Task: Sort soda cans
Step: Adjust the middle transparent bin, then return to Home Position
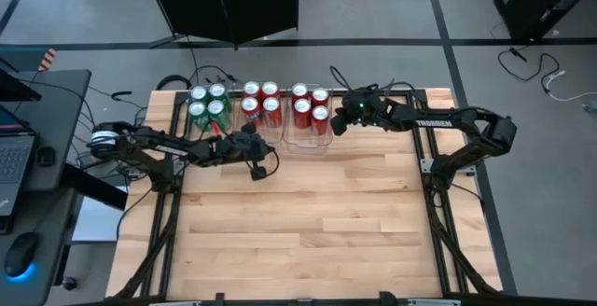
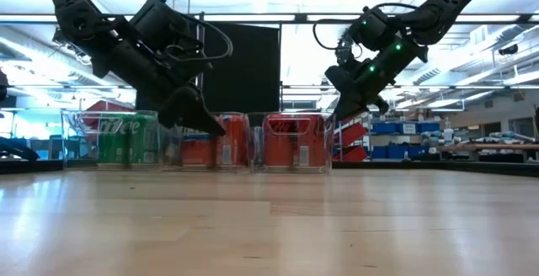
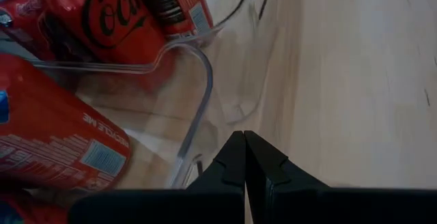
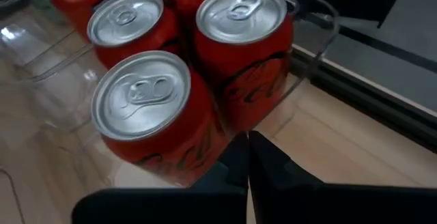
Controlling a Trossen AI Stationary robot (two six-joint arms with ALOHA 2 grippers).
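Twelve soda cans stand upright in three clear trays along the table's far edge. The left tray holds several green cans (image 1: 207, 102) (image 2: 126, 139). The middle tray (image 1: 261, 102) (image 2: 216, 141) and the right tray (image 1: 311, 106) (image 2: 295, 140) hold several red cans each. My left gripper (image 1: 257, 168) (image 3: 244, 157) is shut just before the middle tray's near right corner (image 3: 198, 87), beside a red can (image 3: 54, 135). My right gripper (image 1: 336, 127) (image 4: 247, 149) is shut and hangs raised at the right tray's near right corner, beside the red cans (image 4: 150, 108).
Bare wooden tabletop (image 1: 308, 222) spreads from the trays to the near edge. The clear tray walls (image 4: 321, 26) rise about as high as the cans. Cables lie behind the trays, off the table's far edge (image 1: 187, 73). A desk with a laptop stands to the left (image 1: 28, 157).
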